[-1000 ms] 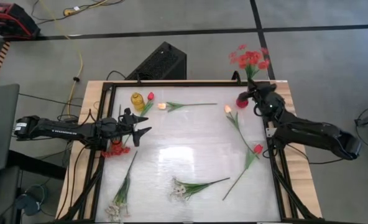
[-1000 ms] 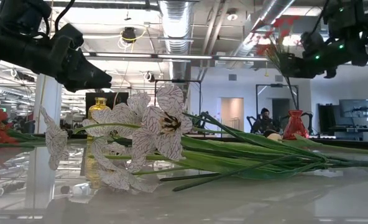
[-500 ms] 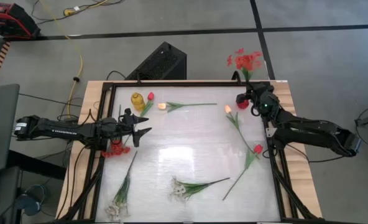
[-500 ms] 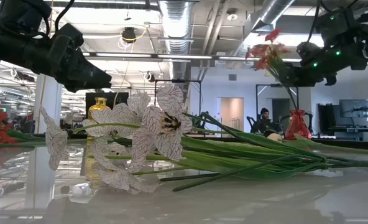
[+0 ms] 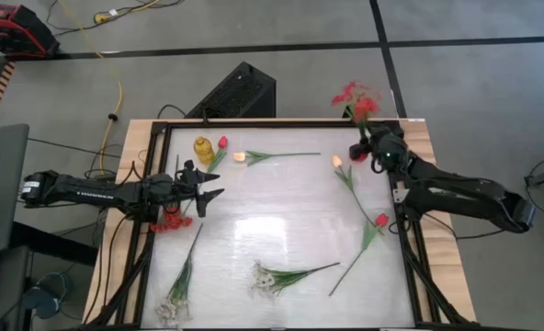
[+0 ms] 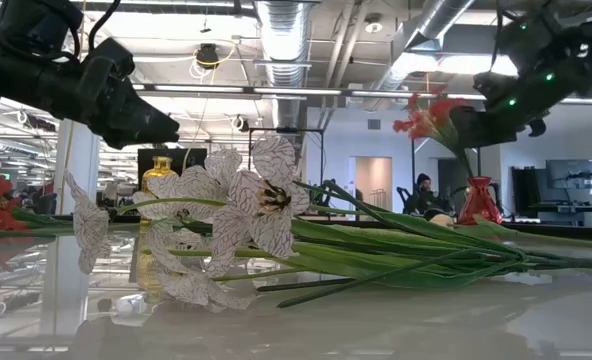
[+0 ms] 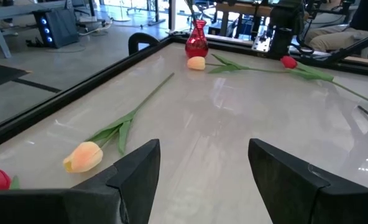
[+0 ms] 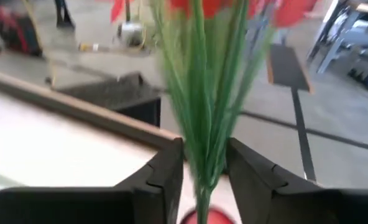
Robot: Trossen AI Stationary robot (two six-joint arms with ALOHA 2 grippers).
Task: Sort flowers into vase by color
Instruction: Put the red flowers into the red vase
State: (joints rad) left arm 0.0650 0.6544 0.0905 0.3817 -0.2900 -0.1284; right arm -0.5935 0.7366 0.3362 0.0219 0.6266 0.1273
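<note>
Red flowers [image 5: 357, 97] stand in the vase [image 6: 475, 201] between my right gripper's [image 8: 201, 171] now loosened fingers; earlier I clamped them.

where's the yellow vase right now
The yellow vase stands near the table's far left corner in the high view, beside a red tulip bud and just beyond the open left gripper.

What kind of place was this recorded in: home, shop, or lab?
Most likely an open-plan lab or workshop. Exposed ceiling ducts run overhead, desks with monitors stand behind the table, and cables trail over a bare grey floor around the framed table.
</note>
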